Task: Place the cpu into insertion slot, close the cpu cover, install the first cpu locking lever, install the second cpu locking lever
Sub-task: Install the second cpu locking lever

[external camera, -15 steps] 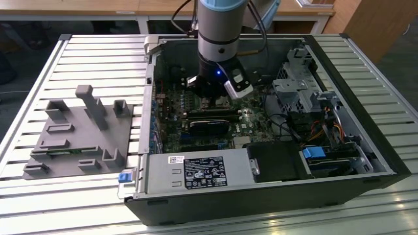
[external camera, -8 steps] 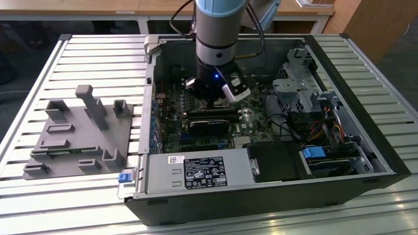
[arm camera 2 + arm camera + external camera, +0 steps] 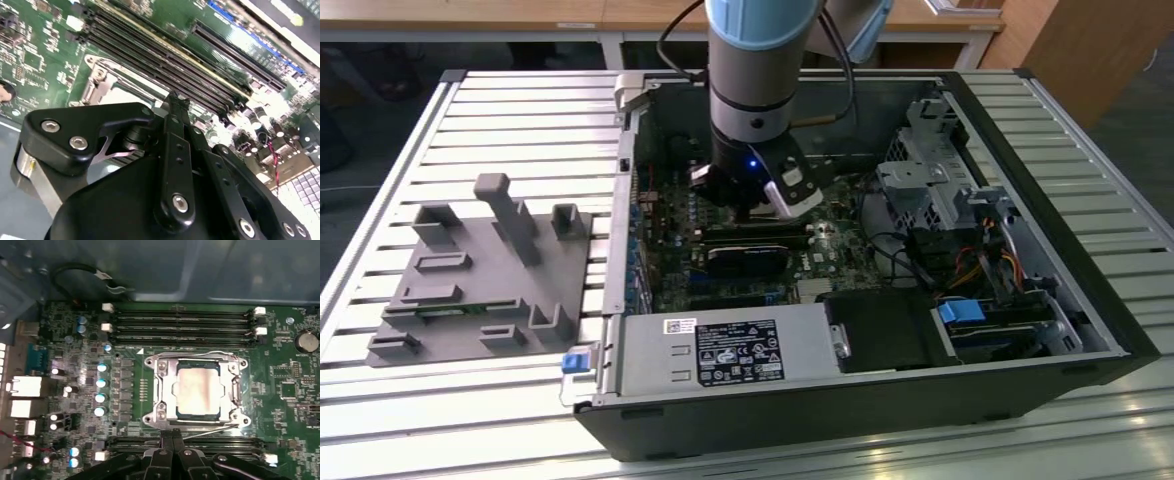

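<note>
In the first wrist view the cpu [image 3: 197, 390] lies flat in the insertion slot [image 3: 150, 362], its dull silver top showing through the cut-out. The cpu cover [image 3: 164, 385] lies down over its edges. A thin wire locking lever [image 3: 210, 428] runs slightly slanted along the socket side nearest my gripper [image 3: 172, 436]. My black fingers are pressed together, tips right at that lever's end; whether they touch it is unclear. The second wrist view has the gripper [image 3: 177, 100] over a corner of the socket frame [image 3: 102, 80]. In the exterior view the gripper [image 3: 750, 210] hangs inside the open computer case.
Long black memory slots [image 3: 180, 320] flank the socket on both sides. A drive cage [image 3: 934, 170] and cables fill the case toward the exterior view's right, and a power supply [image 3: 720, 350] lies at the front. A grey fixture block [image 3: 480, 270] stands on the slatted table.
</note>
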Robot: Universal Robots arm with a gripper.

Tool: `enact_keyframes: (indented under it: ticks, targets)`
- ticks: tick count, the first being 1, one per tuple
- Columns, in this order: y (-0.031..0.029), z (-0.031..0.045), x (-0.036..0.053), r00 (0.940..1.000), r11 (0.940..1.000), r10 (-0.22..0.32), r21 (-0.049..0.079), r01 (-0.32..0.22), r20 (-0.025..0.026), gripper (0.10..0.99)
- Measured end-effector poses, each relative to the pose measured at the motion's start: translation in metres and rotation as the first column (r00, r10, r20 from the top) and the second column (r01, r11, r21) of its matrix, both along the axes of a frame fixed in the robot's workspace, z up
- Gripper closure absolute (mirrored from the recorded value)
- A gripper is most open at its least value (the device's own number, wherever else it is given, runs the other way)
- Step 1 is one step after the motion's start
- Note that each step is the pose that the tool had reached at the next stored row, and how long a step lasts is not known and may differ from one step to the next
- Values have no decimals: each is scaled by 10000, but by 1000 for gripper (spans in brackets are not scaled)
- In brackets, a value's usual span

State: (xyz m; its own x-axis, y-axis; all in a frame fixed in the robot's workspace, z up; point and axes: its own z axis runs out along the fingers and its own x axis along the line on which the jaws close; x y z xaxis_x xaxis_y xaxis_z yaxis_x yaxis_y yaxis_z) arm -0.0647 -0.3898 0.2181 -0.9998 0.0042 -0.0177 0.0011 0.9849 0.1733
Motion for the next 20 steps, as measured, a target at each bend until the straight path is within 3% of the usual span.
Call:
enact_keyframes:
  ticks: [10, 17, 20]
  targets:
    - [-18, -113, -62, 10000, 9997, 4, 235, -4, -1, 980]
    - [-106, -125, -80, 10000, 9975, 2, 702, -2, 0, 980]
    - [-112, -144, -88, 10000, 9968, 3, 795, -3, 1, 980]
